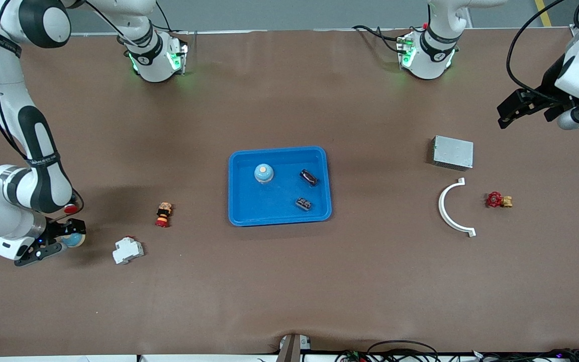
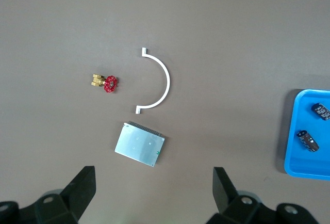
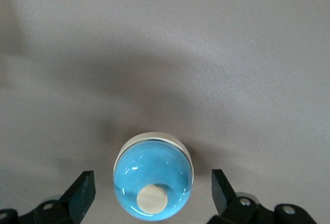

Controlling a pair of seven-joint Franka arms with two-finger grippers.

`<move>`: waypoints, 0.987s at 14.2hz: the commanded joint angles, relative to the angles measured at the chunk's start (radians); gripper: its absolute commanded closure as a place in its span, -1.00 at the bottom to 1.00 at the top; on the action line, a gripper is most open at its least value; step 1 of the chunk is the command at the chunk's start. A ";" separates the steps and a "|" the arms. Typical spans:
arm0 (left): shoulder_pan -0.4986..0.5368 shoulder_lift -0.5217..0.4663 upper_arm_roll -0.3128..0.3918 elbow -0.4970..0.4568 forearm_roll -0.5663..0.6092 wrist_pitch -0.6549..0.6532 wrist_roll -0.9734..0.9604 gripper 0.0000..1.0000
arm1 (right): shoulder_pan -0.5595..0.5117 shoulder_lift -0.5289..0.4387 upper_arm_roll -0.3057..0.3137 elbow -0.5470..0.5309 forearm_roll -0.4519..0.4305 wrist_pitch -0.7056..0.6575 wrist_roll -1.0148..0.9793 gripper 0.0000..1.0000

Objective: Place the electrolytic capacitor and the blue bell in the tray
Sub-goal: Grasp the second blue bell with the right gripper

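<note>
The blue tray (image 1: 269,211) lies mid-table and holds a blue bell (image 1: 264,173) and two dark capacitors (image 1: 308,177) (image 1: 303,203). A second blue bell (image 1: 74,239) stands on the table at the right arm's end. My right gripper (image 1: 66,242) is open around this bell. In the right wrist view the bell (image 3: 152,182) sits between the fingers (image 3: 82,188), and a gap shows on each side. My left gripper (image 1: 506,116) is open and empty, up over the left arm's end of the table. The left wrist view shows its gripper (image 2: 153,175) and the tray's corner (image 2: 309,164).
A grey metal box (image 1: 453,152), a white curved piece (image 1: 453,211) and a red-handled brass valve (image 1: 498,200) lie toward the left arm's end. A red and yellow button (image 1: 163,214) and a white breaker (image 1: 127,250) lie between the second bell and the tray.
</note>
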 commanded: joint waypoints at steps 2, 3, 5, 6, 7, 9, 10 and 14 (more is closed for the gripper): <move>-0.002 -0.007 0.012 0.001 -0.023 -0.002 0.024 -1.00 | -0.023 0.020 0.022 0.029 0.001 -0.002 -0.012 -1.00; -0.002 -0.006 0.012 0.001 -0.023 -0.002 0.024 -1.00 | -0.023 0.020 0.022 0.029 0.002 -0.002 -0.012 -1.00; -0.002 0.000 0.012 0.001 -0.023 -0.002 0.024 -1.00 | -0.026 0.022 0.022 0.028 0.002 -0.002 -0.013 -1.00; -0.004 0.002 0.012 0.001 -0.023 -0.002 0.024 -1.00 | -0.030 0.022 0.022 0.029 0.002 -0.002 -0.013 -1.00; -0.004 0.002 0.011 0.001 -0.023 0.003 0.024 -1.00 | -0.032 0.022 0.022 0.028 0.002 0.000 -0.019 -0.79; -0.005 0.004 0.011 0.001 -0.023 0.004 0.024 -1.00 | -0.032 0.025 0.022 0.029 0.004 0.000 -0.050 0.73; -0.005 0.005 0.011 0.001 -0.025 0.009 0.024 -1.00 | -0.032 0.025 0.022 0.028 0.004 0.003 -0.050 1.00; -0.008 0.010 0.011 0.001 -0.026 0.015 0.022 -1.00 | -0.029 0.022 0.022 0.040 0.005 -0.005 -0.046 1.00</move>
